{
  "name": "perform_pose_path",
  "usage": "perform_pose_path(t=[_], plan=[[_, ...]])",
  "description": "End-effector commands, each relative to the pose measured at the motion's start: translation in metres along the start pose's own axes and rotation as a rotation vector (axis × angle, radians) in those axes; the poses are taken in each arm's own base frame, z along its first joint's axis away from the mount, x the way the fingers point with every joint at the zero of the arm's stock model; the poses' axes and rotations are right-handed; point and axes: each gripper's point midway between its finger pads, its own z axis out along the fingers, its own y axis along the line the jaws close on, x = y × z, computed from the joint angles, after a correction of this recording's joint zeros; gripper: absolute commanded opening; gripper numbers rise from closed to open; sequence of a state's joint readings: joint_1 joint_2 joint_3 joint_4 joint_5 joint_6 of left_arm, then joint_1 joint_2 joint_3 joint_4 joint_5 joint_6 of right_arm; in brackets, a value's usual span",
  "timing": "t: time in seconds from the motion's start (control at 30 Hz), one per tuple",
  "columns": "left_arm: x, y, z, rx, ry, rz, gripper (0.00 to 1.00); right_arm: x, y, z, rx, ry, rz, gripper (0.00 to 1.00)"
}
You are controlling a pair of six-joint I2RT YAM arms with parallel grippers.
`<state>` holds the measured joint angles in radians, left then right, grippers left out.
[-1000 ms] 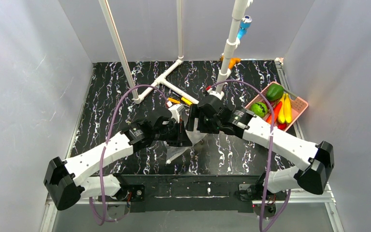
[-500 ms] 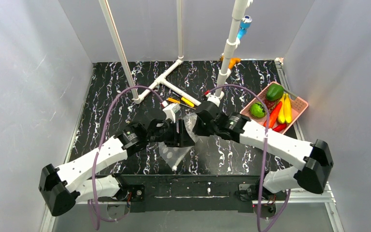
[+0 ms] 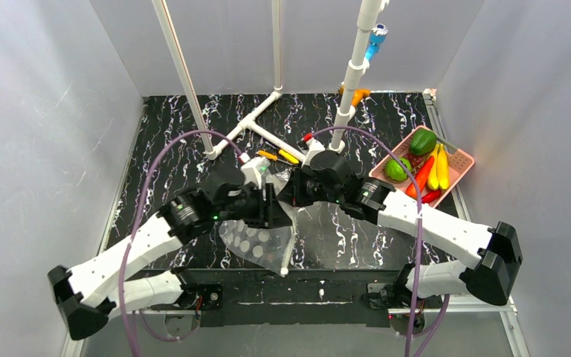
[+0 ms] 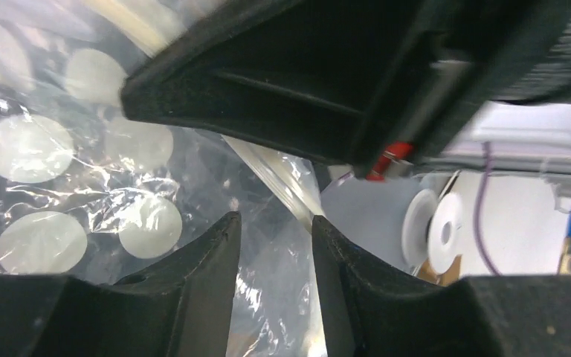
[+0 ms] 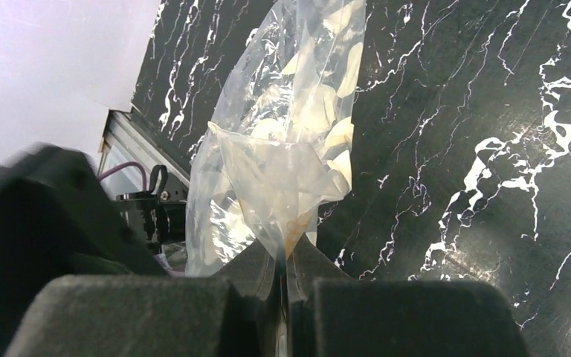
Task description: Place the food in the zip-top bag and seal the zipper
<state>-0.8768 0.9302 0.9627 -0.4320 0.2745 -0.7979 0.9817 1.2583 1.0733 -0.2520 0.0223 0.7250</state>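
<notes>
The zip-top bag [image 3: 256, 242], clear with white dots, hangs between the two grippers near the table's front middle. My right gripper [image 5: 286, 260] is shut on a pinched edge of the bag [image 5: 290, 149]. My left gripper [image 4: 275, 223] is open. Bag film [image 4: 26, 147] and the zipper strip [image 4: 282, 182] run across the gap between its fingers. From above, the left gripper [image 3: 271, 204] and right gripper [image 3: 291, 195] sit close together. The food lies in the pink basket [image 3: 465, 160]: green round ones [image 3: 396, 169], bananas [image 3: 439, 167] and a red pepper [image 3: 421, 175].
A white pipe frame [image 3: 256, 123] stands at the back middle, with small yellow and orange tools [image 3: 279, 155] beside it. A second upright pipe [image 3: 353, 74] rises just behind the right arm. Grey walls close in both sides.
The right gripper has shut on the bag's edge and the left gripper has opened. The right gripper shifted slightly left, and the bag now spreads wider toward the front left.
</notes>
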Motion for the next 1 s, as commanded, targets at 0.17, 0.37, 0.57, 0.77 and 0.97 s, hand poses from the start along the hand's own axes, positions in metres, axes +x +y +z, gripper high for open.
perform_pose_path(t=[0.17, 0.37, 0.57, 0.77, 0.97], plan=[[0.014, 0.023, 0.0, -0.203, 0.075, 0.096, 0.46, -0.017, 0.005, 0.008, 0.018, -0.007, -0.003, 0.06], [0.017, 0.017, 0.004, -0.158, 0.083, 0.086, 0.45, -0.018, 0.001, 0.009, 0.029, -0.008, 0.017, 0.07], [0.014, 0.011, 0.002, -0.127, 0.053, 0.069, 0.57, -0.019, -0.002, 0.013, 0.038, -0.004, 0.025, 0.07], [0.022, 0.016, 0.008, -0.14, 0.097, 0.047, 0.53, -0.019, 0.0, 0.014, 0.026, -0.003, 0.042, 0.08], [0.024, 0.017, 0.012, -0.135, 0.099, 0.037, 0.54, -0.019, 0.0, 0.015, 0.023, -0.001, 0.045, 0.08]])
